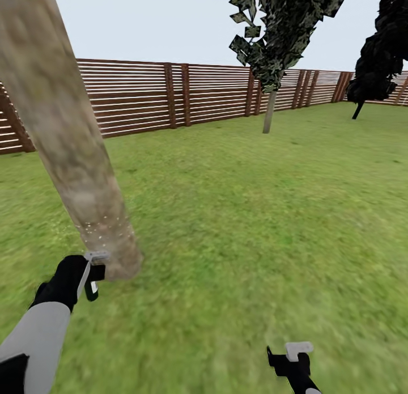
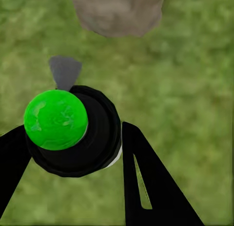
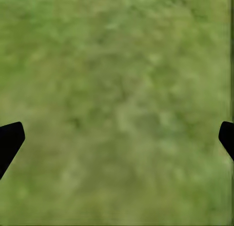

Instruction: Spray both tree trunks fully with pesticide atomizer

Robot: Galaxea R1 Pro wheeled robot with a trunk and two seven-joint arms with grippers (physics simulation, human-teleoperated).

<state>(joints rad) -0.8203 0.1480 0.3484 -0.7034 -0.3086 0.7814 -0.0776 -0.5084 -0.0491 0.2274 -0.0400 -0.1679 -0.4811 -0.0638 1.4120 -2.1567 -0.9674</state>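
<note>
Currently, left gripper [image 2: 73,153]: clenched on the pesticide atomizer [image 2: 73,133], beside the near tree trunk [image 1: 73,156].
Right gripper [image 3: 117,133]: released, above the lawn [image 1: 255,212].
Risk: specks mark one low patch; trunk's upper and far sides may stay bare.
Second tree [image 1: 277,42]: well apart by the fence [image 1: 170,93]; skipping it fails.
</note>
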